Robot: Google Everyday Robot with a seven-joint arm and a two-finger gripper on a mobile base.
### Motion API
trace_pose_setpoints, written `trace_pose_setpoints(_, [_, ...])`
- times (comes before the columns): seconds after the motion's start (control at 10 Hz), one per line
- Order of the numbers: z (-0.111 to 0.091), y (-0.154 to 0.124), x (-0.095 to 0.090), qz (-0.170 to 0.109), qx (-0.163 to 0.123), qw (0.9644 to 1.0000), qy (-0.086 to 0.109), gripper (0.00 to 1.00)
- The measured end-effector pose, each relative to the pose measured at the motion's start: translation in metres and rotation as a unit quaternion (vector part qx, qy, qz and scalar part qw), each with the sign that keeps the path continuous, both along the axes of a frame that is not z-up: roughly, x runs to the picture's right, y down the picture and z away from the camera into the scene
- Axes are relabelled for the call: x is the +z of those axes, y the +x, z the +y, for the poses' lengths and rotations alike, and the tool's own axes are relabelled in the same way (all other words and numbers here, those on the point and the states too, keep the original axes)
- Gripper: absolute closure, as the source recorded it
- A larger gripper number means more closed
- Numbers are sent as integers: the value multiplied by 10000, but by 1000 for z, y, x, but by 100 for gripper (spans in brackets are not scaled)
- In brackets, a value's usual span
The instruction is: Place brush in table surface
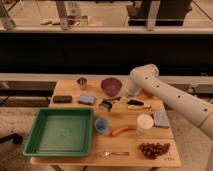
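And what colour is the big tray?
Green. The tray shows in the camera view, left of the gripper.

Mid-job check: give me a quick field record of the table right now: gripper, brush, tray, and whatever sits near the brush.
gripper: shut per its state, low over the back right of the table, between bowl and black-and-yellow item
brush: held in the gripper, above the table surface
green tray: front left, nothing seen in it
purple bowl: behind the brush
blue cup: in front of the brush
carrot: right of the cup
white cup: right of the carrot
grapes: front right corner
fork: front edge
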State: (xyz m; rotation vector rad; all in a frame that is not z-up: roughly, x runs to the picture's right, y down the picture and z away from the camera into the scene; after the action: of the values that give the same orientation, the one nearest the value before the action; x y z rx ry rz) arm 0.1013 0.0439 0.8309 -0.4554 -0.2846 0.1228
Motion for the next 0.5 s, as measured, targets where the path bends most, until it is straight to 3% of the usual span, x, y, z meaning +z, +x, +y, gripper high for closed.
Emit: trace_pose_setpoints(0.5, [17, 0, 28, 76, 58, 9999, -142, 100])
